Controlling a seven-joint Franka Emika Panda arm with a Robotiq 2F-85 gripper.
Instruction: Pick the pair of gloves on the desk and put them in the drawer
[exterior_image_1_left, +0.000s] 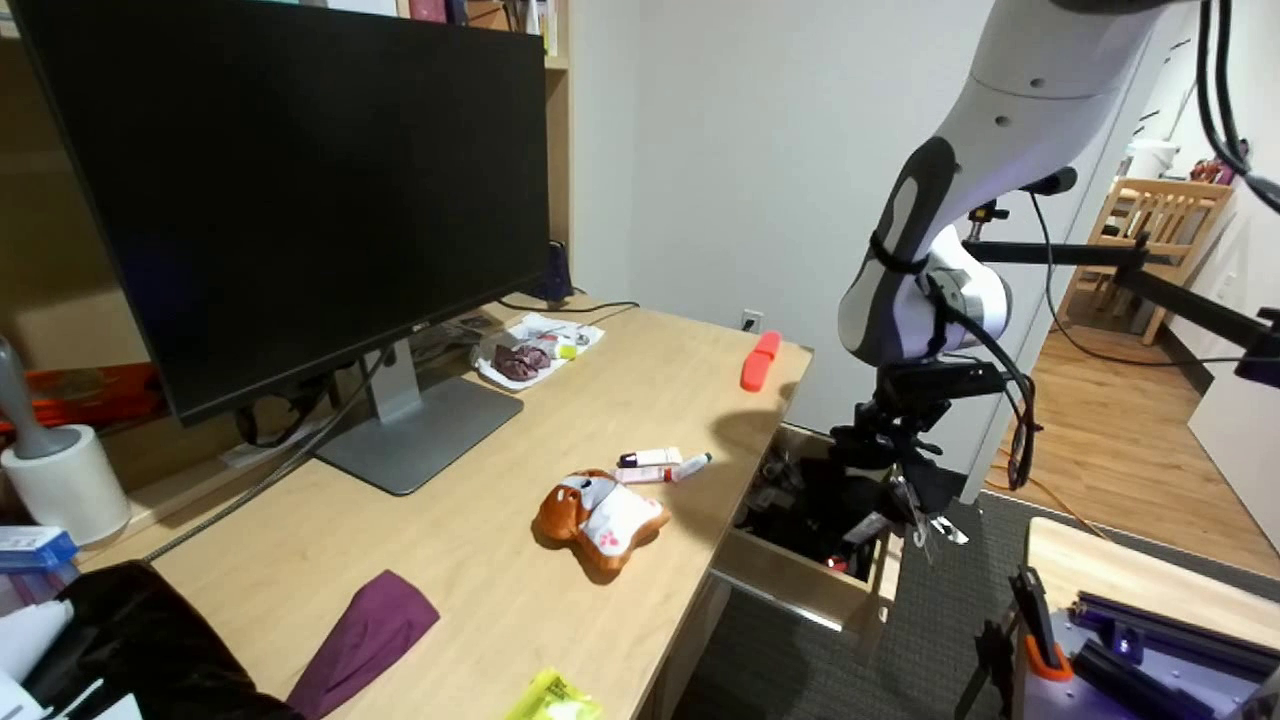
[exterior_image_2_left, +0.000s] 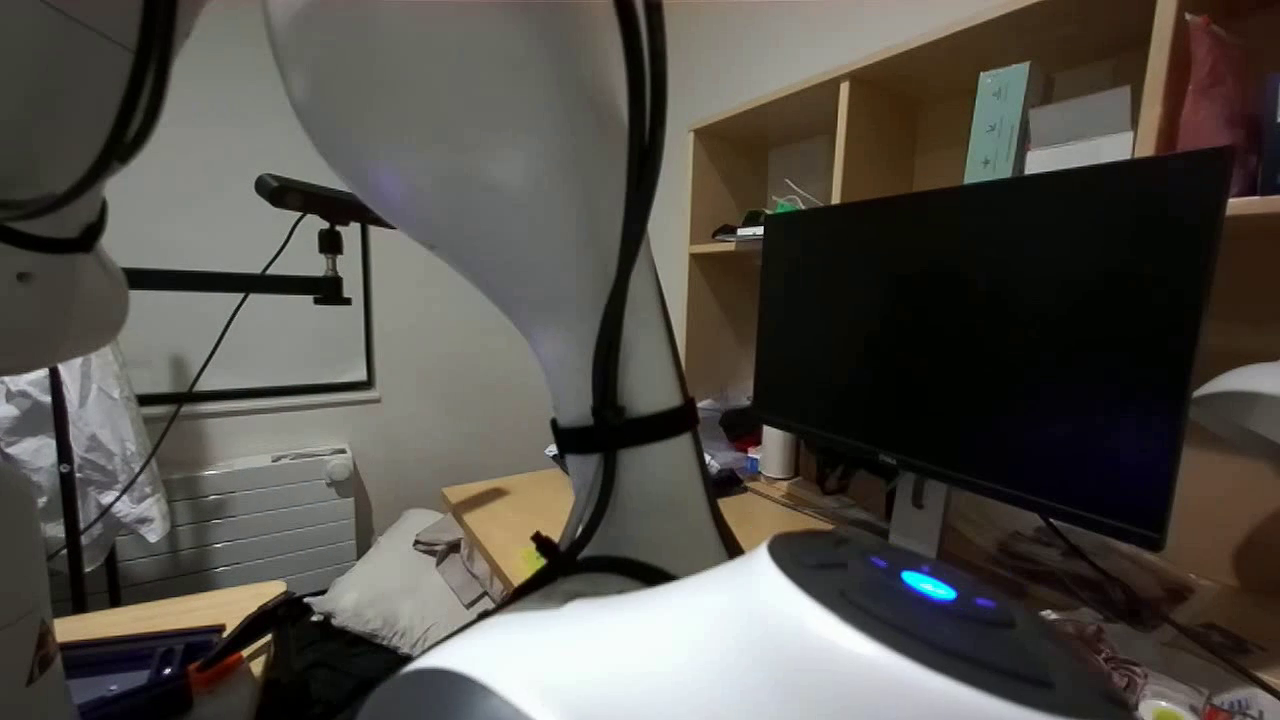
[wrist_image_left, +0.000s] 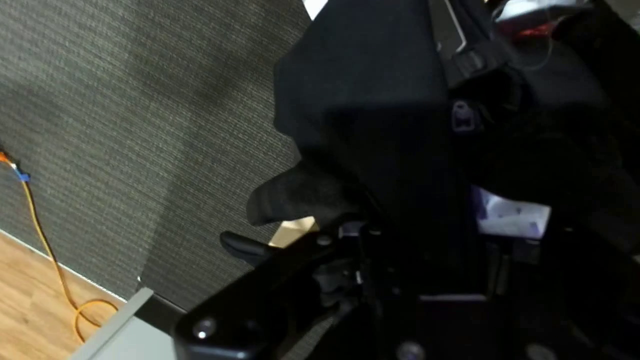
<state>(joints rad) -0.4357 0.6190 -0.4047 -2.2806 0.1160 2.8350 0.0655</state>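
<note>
Floor (wrist_image_left: 150, 125): biggest patch in the wrist view, and it shows right under part of the load. Tabletop (exterior_image_1_left: 650, 380): carries the other stuff, background at this step I'd say. Arm (exterior_image_1_left: 1040, 115) reaches past its edge and down, so the work sits beside it, not on it. Monitor (exterior_image_1_left: 300, 210) stands toward the rear, out of the path as far as I can judge. Drawer (exterior_image_1_left: 800, 578) stands open, presumably to take a drop from above; cluttered inside. End effector (exterior_image_1_left: 887, 437) looks clenched on the gloves (wrist_image_left: 370, 130), over one side of the drawer: black fabric bunches at its tip and hangs in the air. Actual contact is lost in the dark; can't tell if both gloves are gripped. Soft stuff, so it droops, partly beyond the drawer wall. My call: late in the task; shift inward, lower, let go. Releasing here could leave it draped on the wall or on the floor. Clutter may also catch a trailing end. Purple cloth (exterior_image_1_left: 365, 640), plush toy (exterior_image_1_left: 605, 520), red case (exterior_image_1_left: 762, 362) and small tubes (exterior_image_1_left: 655, 457) simply rest on the tabletop, not part of the job.
</note>
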